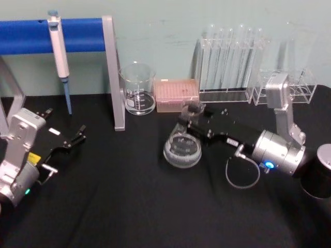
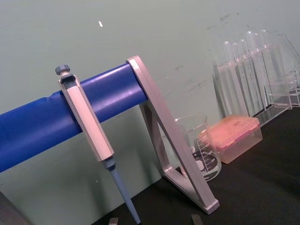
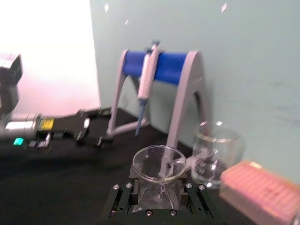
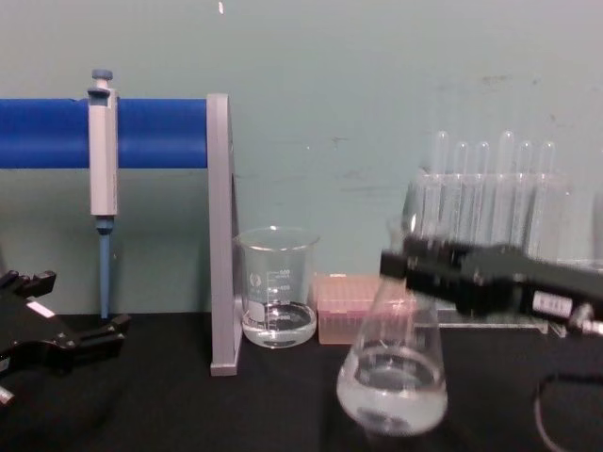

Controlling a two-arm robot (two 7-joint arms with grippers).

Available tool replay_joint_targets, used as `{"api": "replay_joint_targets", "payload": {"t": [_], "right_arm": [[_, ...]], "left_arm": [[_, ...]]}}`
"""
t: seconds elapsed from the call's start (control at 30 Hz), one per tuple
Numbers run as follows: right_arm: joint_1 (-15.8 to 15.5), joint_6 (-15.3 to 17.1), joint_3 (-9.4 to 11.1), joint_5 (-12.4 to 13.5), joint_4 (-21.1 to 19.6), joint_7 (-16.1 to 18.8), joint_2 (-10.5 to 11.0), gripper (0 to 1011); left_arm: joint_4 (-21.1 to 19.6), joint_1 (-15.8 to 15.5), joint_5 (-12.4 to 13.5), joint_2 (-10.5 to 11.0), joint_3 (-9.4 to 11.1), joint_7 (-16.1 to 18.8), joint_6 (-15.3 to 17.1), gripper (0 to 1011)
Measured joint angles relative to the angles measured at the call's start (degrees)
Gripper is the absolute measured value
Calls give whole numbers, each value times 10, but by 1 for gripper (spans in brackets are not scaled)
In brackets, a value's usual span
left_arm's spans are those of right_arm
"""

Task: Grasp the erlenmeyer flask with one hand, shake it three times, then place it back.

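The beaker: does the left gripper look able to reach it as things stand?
Probably not in a straight line. The stand's grey leg rises between the left gripper and the beaker, so the arm would have to come around it. The right gripper holds the erlenmeyer flask nearby.

From the head I'm looking down on the black table (image 1: 129,217), from the chest level across it; both are catching the blue padded bar on its grey frame (image 1: 77,33) and the straight-sided clear glass beaker (image 1: 138,90). The left wrist camera is facing that bar from close below, the right wrist one from farther off, just behind the clear conical erlenmeyer flask (image 3: 157,168).
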Motion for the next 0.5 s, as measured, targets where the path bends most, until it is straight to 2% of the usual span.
{"api": "replay_joint_targets", "payload": {"t": [0.1, 0.13, 0.23, 0.33, 0.5], "right_arm": [[-13, 7, 20, 6, -34, -39, -3, 449], [-13, 7, 20, 6, -34, -39, -3, 450], [-30, 14, 41, 6, -77, -89, -6, 450], [-43, 21, 56, 1, -110, -123, -9, 450], [-64, 32, 79, -6, -152, -166, -12, 450]], "left_arm": [[0, 0, 0, 0, 0, 0, 0, 1001], [0, 0, 0, 0, 0, 0, 0, 1001], [0, 0, 0, 0, 0, 0, 0, 1001], [0, 0, 0, 0, 0, 0, 0, 1001], [0, 0, 0, 0, 0, 0, 0, 1001]]}}
